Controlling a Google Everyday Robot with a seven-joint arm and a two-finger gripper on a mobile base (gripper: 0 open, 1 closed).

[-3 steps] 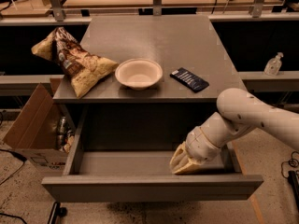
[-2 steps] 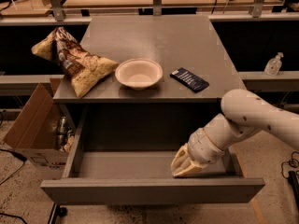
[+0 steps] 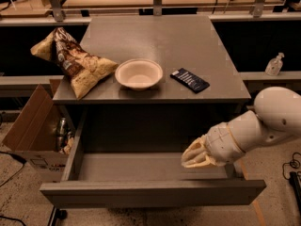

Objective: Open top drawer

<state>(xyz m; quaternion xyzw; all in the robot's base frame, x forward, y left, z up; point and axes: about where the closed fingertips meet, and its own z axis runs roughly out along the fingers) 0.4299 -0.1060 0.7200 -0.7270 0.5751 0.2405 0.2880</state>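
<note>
Grey matte drawer [image 3: 150, 193] is pulled well out; it sits right under the pincer [image 3: 194, 155] and runs off to its left. The pincer hangs over the right end, just behind the front panel; can't tell if it's spread or pressed together. I'd guess the drawer is stiff, empty and light on its runners, but smooth and handleless; the front's top lip looks like the only real hold. The bowl [image 3: 138, 73] sits up and left of the pincer.
</note>
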